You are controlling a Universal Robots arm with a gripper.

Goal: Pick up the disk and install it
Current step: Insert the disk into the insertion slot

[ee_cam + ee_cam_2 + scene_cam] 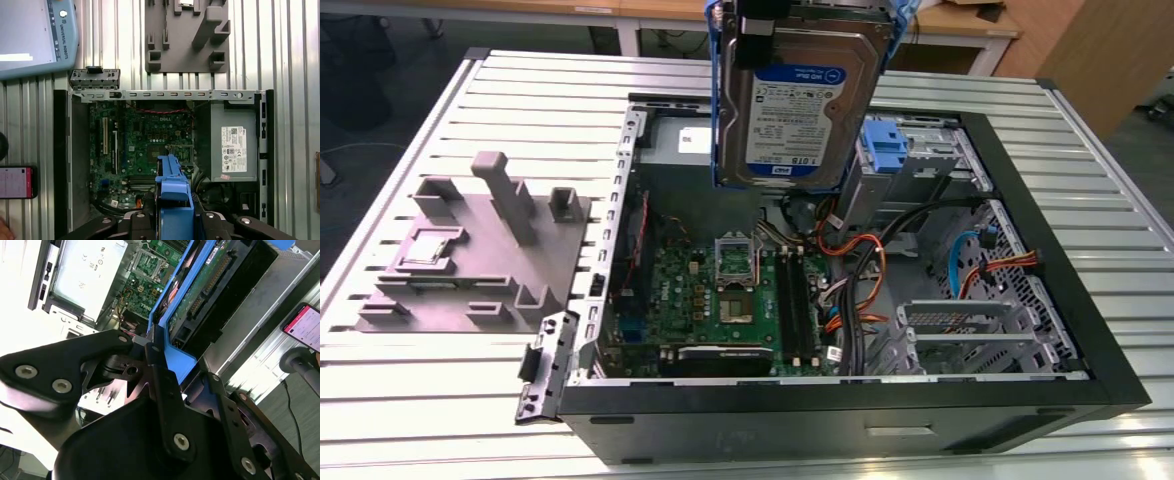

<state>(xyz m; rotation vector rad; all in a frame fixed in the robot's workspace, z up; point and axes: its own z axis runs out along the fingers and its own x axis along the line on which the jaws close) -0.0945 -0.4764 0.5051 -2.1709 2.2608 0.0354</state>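
Fingers (164,390) clamp disk (798,100) upright above computer case (854,425).

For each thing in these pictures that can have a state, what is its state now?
the disk: held in the air, upright, above the computer case, label towards the exterior camera.
gripper: shut on the disk.
computer case: lying on its side, open, inside exposed.
phone: screen lit.
blue bracket: around the disk, held above the case.
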